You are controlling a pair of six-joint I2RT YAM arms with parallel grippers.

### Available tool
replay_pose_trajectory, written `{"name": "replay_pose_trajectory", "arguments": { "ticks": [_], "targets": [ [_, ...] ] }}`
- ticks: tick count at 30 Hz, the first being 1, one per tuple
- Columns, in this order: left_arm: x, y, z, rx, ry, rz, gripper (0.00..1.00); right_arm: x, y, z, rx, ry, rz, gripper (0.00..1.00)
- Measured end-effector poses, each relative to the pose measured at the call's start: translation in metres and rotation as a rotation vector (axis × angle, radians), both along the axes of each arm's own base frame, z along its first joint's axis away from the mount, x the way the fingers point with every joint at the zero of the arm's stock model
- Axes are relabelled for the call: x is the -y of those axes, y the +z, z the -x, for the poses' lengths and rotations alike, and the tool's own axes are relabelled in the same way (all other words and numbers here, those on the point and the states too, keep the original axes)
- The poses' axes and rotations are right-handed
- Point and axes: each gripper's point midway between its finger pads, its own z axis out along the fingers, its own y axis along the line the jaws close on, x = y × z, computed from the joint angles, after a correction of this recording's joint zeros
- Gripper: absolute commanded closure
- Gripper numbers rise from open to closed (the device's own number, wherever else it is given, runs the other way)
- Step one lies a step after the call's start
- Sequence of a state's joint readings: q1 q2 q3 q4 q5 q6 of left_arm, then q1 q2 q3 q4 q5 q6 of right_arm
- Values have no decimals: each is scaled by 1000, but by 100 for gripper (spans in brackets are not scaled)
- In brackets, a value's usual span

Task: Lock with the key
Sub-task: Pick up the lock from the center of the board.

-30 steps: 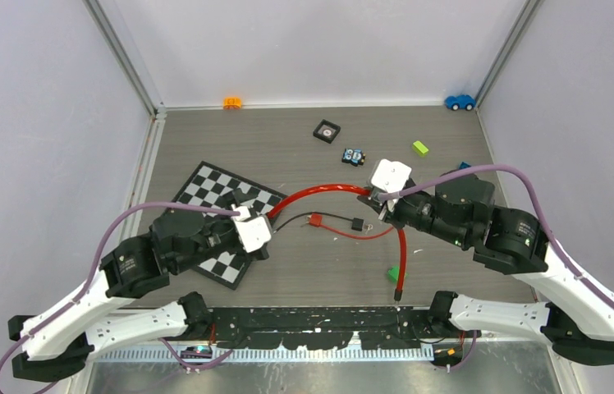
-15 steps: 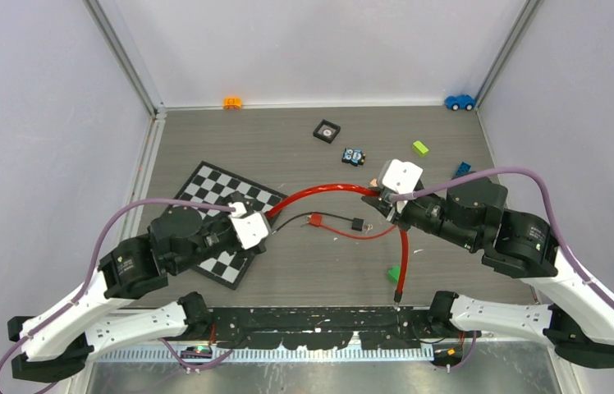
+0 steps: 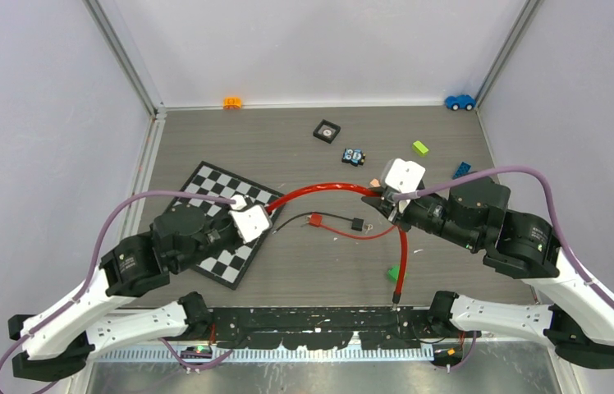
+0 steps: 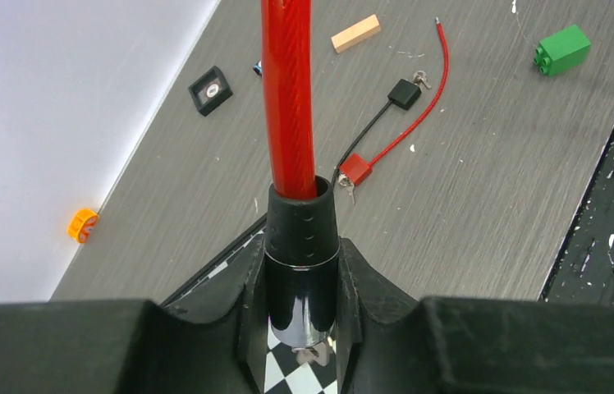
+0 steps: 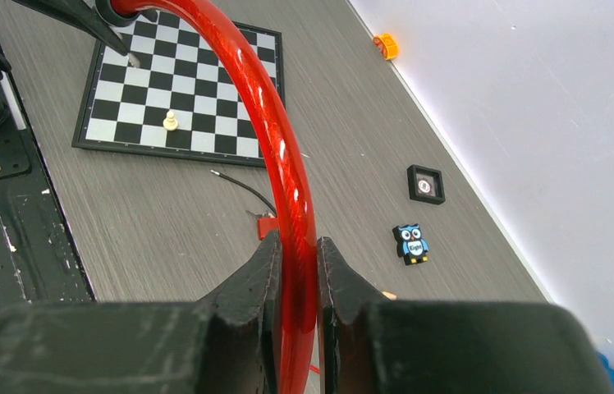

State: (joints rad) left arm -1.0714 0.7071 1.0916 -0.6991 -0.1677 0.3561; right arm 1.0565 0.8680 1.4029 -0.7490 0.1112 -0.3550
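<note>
Clamping left gripper [image 4: 302, 283]: closed on lock barrel [image 4: 302, 226], over chessboard [image 3: 205, 187] right edge.
Right gripper [image 5: 296, 263]: pinched tight around red cable [image 5: 275, 139].

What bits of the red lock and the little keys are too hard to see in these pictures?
Keyhole end of the black-and-chrome lock cylinder: left wrist view, sunk inside the left pincer; top view, under the white wrist camera.
Tiny silver key by the small black tag: too small in the top view.
Glossy red cable, lower stretch: right wrist view, hidden behind the right pincer.
</note>
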Motion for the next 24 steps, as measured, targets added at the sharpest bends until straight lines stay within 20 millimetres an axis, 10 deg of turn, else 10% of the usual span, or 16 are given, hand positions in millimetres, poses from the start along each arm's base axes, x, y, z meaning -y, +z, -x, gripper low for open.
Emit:
{"name": "replay_pose_trajectory", "arguments": {
  "ticks": [14, 24],
  "targets": [
    [17, 9, 21, -145, -45, 233, 100, 1, -4, 3, 80, 24, -73, 99],
    [76, 37, 72, -347, -414, 495, 100, -4, 50, 21, 284, 143, -305, 99]
  ]
}}
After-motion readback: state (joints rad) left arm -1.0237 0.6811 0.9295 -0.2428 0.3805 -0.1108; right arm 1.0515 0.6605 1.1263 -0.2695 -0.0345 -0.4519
